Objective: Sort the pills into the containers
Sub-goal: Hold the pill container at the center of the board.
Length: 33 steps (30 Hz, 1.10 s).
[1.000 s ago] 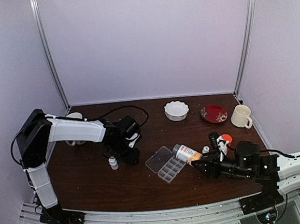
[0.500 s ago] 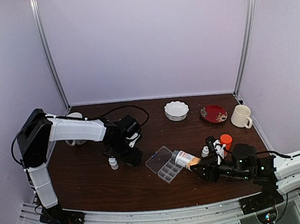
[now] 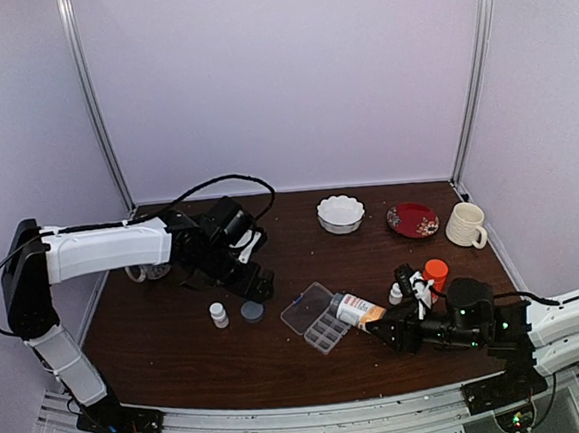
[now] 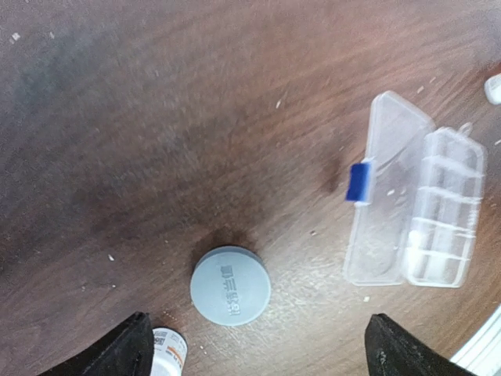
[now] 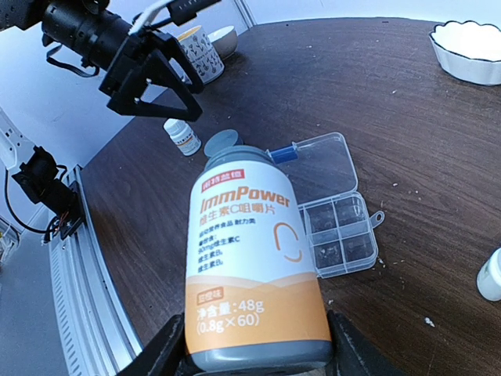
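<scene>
The clear organizer box (image 3: 320, 319) lies open at mid-table, its lid folded out to the left; it also shows in the left wrist view (image 4: 438, 211) and the right wrist view (image 5: 337, 227). My right gripper (image 3: 383, 321) (image 5: 258, 348) is shut on a white-and-orange bottle (image 3: 355, 310) (image 5: 254, 274), tilted with its top over the box's near compartments. My left gripper (image 3: 249, 280) (image 4: 262, 348) hangs open above a grey cap (image 3: 252, 311) (image 4: 230, 283) that lies flat on the table. The pills are hidden from view.
A small white bottle (image 3: 218, 314) stands left of the cap. At the back are a white scalloped bowl (image 3: 340, 213), a red plate (image 3: 412, 220) and a cream mug (image 3: 466, 225). An orange bottle (image 3: 435, 271) and another small white bottle (image 3: 396, 292) stand right of the box.
My left gripper has opened, left the grey cap on the table and risen. My right gripper has barely moved the bottle.
</scene>
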{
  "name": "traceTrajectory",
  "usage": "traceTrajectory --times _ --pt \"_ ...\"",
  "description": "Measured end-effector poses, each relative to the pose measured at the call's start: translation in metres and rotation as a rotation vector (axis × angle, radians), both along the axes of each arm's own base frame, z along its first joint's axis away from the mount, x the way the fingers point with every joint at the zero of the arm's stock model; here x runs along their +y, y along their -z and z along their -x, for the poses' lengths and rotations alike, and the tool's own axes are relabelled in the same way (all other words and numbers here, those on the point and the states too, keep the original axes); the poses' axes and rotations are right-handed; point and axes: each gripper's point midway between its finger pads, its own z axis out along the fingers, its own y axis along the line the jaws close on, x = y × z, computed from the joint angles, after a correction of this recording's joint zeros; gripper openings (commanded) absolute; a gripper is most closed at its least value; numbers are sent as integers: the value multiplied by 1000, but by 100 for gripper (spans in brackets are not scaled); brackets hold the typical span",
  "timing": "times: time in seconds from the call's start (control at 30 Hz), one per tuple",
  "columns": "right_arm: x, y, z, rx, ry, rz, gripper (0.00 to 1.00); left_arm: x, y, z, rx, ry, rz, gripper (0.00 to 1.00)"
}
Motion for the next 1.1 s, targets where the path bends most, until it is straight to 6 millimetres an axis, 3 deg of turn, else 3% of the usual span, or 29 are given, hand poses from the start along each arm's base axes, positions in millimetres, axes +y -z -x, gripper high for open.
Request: traceTrajectory --times 0.23,0.33,0.47,0.7,0.9,1.1 --pt "0 -5 0 4 7 -24 0 -2 -65 -3 -130 -27 160 98" --pt "1 -9 -1 -1 9 -42 0 -2 -77 1 -175 -14 235 97" --pt "0 -9 -2 1 14 -44 0 -13 -65 10 -134 34 293 85" --pt "-5 -8 -9 3 50 -42 0 -43 -42 14 -47 102 367 72" --pt "-14 -4 -17 15 107 -29 0 -52 -25 15 -8 118 378 66" --pt "-17 -1 -19 22 120 -19 0 -60 12 22 56 131 308 64"
